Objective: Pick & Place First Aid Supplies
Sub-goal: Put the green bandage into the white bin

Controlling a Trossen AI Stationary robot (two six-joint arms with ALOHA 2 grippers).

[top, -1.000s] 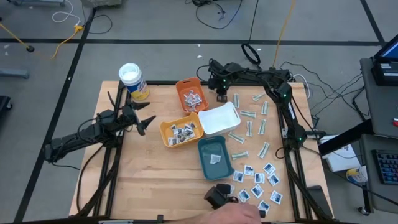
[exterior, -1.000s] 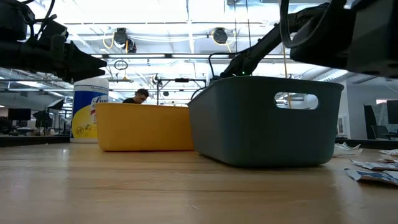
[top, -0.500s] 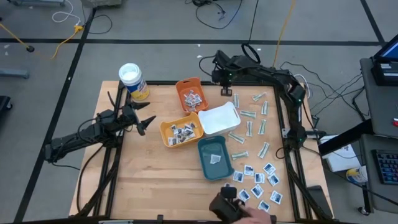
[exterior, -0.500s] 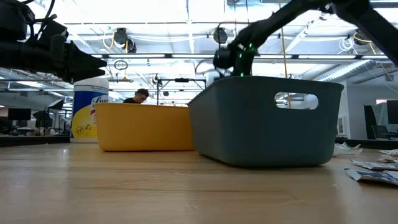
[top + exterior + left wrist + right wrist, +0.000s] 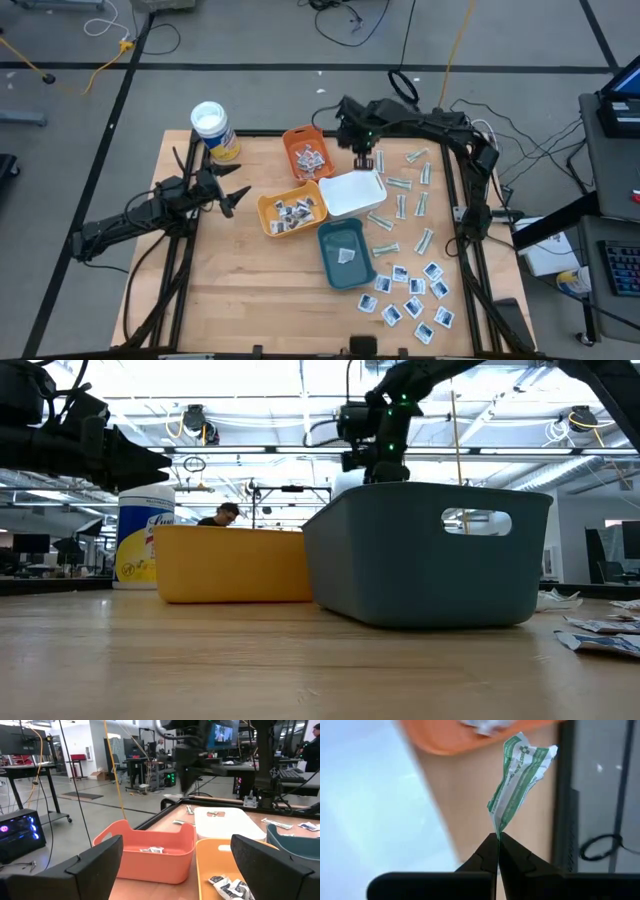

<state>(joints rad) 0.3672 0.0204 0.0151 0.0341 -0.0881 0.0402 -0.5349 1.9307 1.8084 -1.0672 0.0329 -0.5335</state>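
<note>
My right gripper (image 5: pixel 366 158) hovers at the far edge of the white tray (image 5: pixel 352 192), beside the orange tray (image 5: pixel 307 152), and is shut on a pale strip with green print (image 5: pixel 520 775). It also shows above the teal tray (image 5: pixel 430 550) as the right gripper (image 5: pixel 368 452). More strips (image 5: pixel 402 205) and white sachets (image 5: pixel 412 297) lie flat on the table's right half. Packets lie in the orange, yellow (image 5: pixel 292 210) and teal (image 5: pixel 345 252) trays. My left gripper (image 5: pixel 236 197) waits open left of the yellow tray. My right gripper pinches the strip's one end (image 5: pixel 498 831) between its two fingertips (image 5: pixel 487 851). The fingers come from above, pointing down. The creased strip sticks out past the fingertips, lifted clear over the bare wood between the white and orange trays.
A white-lidded canister with a yellow label (image 5: pixel 213 130) stands at the far left corner. Bare wood spreads over the table's near left part (image 5: pixel 240 290). Cables lie on the floor beyond the far edge. A person (image 5: pixel 222 515) sits far off in the room.
My right arm's elbow has swung toward the table's right while its gripper rose near the white tray's far edge, shut on the strip. A person's hand at the table's near edge has gone out of view.
</note>
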